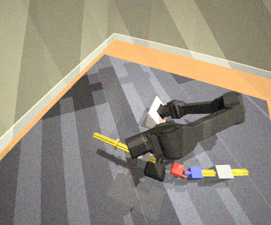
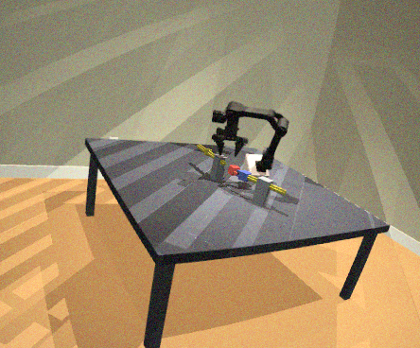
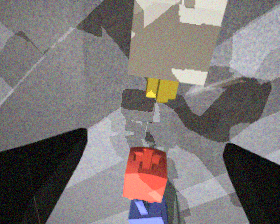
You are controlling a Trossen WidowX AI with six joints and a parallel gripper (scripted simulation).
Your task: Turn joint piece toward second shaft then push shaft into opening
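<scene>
Black and wide apart, the gripper (image 1: 154, 170) (image 2: 229, 154) (image 3: 155, 142) hangs with its fingers over the middle of the setup, and I have nothing between them. Just below it in the wrist view sits the red joint piece (image 1: 177, 170) (image 2: 234, 169) (image 3: 145, 174), its opening facing the end of the second shaft (image 1: 105, 139) (image 2: 207, 150) (image 3: 167, 91), with a gap between the two. To me the turn looks close to done; I judge the step in hand to be going over to that shaft. To its right the red piece hinges on the blue part (image 1: 196, 173) (image 2: 244, 175) (image 3: 146, 219), borne by the first shaft (image 1: 240, 172) (image 2: 278, 189) and the right block (image 1: 224, 172) (image 2: 262, 189).

Leftward, the second shaft runs through the left block (image 1: 146, 157) (image 2: 218, 169) (image 3: 176, 47) and out to the far left, with a crosspiece (image 1: 116, 143) on it. I want to clear the block's top, square my fingers across the shaft beyond it, and push along its own line. Brushing the red piece could swing it off; a sideways push could bind the shaft, so I should go gently and watch the opening.
</scene>
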